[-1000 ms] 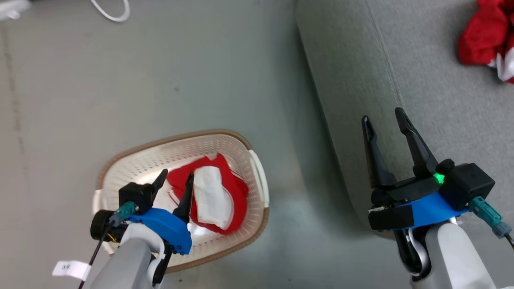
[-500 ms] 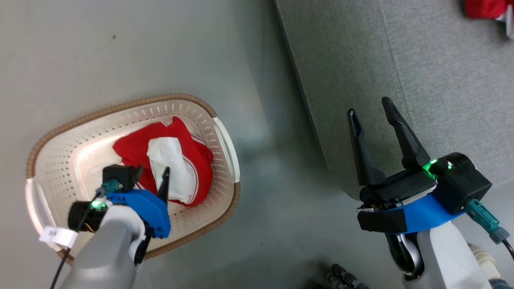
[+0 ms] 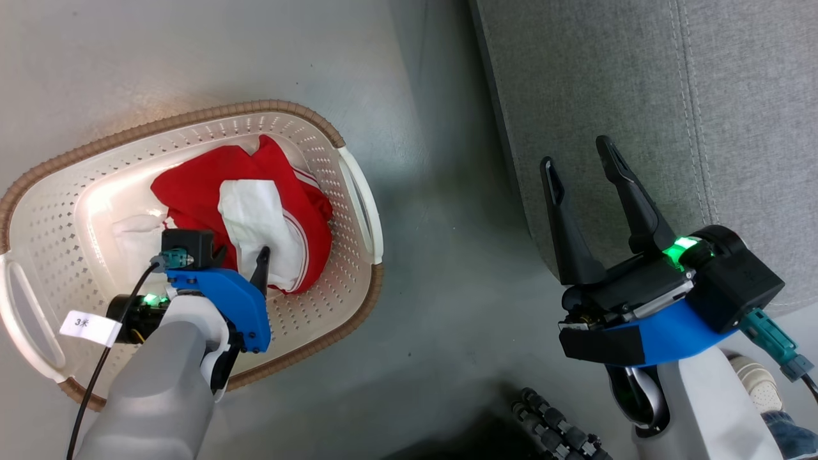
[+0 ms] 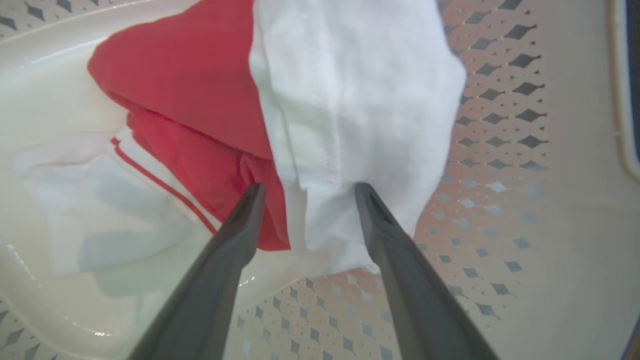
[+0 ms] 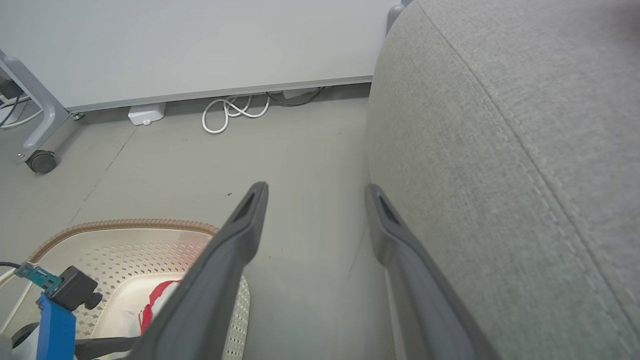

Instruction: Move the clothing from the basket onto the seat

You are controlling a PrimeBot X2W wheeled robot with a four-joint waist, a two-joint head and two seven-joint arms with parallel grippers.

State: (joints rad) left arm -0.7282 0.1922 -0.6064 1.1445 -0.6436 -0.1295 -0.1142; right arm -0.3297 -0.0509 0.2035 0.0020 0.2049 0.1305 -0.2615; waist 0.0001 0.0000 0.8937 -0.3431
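The cream-white basket with its brown rim stands on the floor at the left. One piece of the clothing, red with a white panel, lies crumpled inside it. My left gripper reaches down into the basket, open. In the left wrist view its fingertips rest on the garment's near edge, with white and red fabric between them. My right gripper hangs open and empty beside the grey seat, over its rounded front edge. The second garment is out of view.
Grey floor separates basket and seat. A black ribbed object and a person's shoe lie at the bottom right. Far off are a white cable, a white box and a castor leg.
The head camera has dipped and turned, so the basket looks larger and the red garment on the seat has left the view. My left gripper has sunk lower onto the garment.
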